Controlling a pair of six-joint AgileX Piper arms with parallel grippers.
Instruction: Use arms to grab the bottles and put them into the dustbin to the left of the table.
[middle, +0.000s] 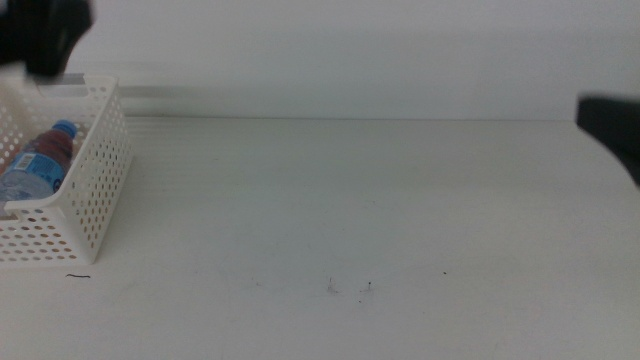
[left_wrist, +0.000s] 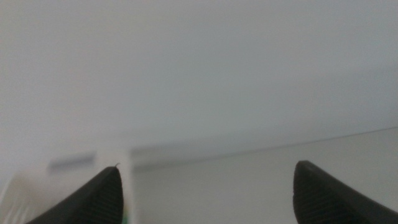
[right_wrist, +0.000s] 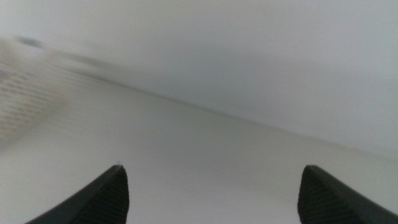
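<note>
The white lattice dustbin (middle: 95, 190) stands at the table's left edge. Inside it lies a clear water bottle with a blue cap (middle: 38, 165), and something reddish shows beside it. The yellow tea bottle is hidden or out of view. My left gripper (left_wrist: 205, 193) is open and empty, raised above the dustbin; its arm shows as a dark blur (middle: 45, 30) at the top left of the middle view. My right gripper (right_wrist: 211, 196) is open and empty, and its arm shows as a dark shape (middle: 612, 125) at the right edge. The dustbin is a blur in the right wrist view (right_wrist: 22, 93).
The white table (middle: 350, 210) stretches between the arms, with a few small dark specks (middle: 350, 287) near its front. A pale wall runs behind the table.
</note>
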